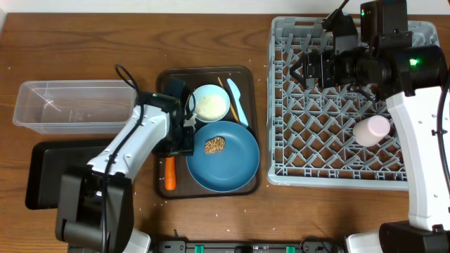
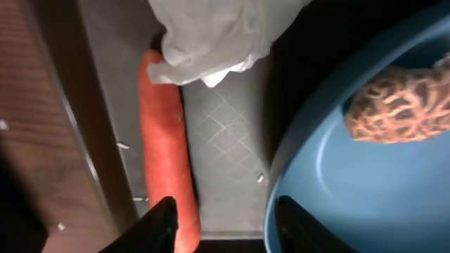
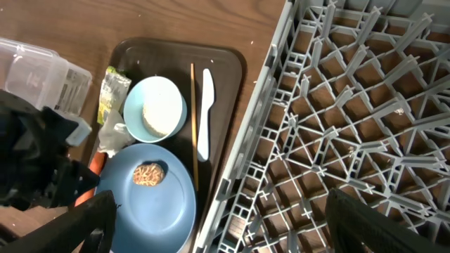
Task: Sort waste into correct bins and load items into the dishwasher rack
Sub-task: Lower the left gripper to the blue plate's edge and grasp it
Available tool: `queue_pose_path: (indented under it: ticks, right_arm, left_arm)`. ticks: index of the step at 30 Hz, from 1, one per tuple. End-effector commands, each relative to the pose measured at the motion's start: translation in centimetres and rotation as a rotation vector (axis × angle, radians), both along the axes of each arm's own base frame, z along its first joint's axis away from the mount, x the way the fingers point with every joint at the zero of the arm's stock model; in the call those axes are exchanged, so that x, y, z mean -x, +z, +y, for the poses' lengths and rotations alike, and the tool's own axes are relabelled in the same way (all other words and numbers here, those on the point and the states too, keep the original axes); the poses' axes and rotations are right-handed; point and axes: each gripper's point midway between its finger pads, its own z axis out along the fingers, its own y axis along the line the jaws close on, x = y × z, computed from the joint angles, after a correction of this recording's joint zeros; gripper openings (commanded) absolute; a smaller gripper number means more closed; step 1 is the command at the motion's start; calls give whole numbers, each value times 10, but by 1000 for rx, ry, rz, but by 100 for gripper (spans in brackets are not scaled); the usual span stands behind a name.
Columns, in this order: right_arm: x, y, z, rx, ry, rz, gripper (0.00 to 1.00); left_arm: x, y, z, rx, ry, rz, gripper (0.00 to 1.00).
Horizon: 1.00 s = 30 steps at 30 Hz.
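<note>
Over the brown tray, the left hand hangs half open, empty, one finger just beside the carrot (a crumpled tissue lies at its far end). Above the rack, the right hand gapes wide, holding nothing.

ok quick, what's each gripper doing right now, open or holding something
Left gripper: open, empty, hovering by the carrot.
Right gripper: open, empty, above the dishwasher rack.
</note>
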Motion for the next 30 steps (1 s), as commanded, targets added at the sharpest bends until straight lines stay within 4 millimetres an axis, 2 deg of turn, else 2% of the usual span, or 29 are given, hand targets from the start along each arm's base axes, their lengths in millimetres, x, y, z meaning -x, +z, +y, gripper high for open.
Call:
queue_pose_path:
  ticks: [1, 4, 8, 18, 24, 30]
  right_arm:
    - [0, -1, 2, 5, 8, -1, 88]
    - [0, 0, 2, 6, 7, -3, 88]
    - [-1, -1, -1, 20, -4, -4, 88]
    - [-1, -1, -1, 20, -3, -5, 88]
    - [-1, -1, -1, 20, -3, -6, 88]
    - [-1, -1, -1, 20, -3, -7, 88]
  left_arm:
    - [11, -8, 2, -4, 10, 24, 44]
    - [15, -14, -1, 17, 4, 29, 43]
    - [15, -20, -2, 30, 5, 19, 36]
    - [15, -23, -5, 44, 5, 15, 6]
    - [19, -18, -3, 38, -15, 27, 6]
    - [7, 6, -6, 64, -20, -72, 6]
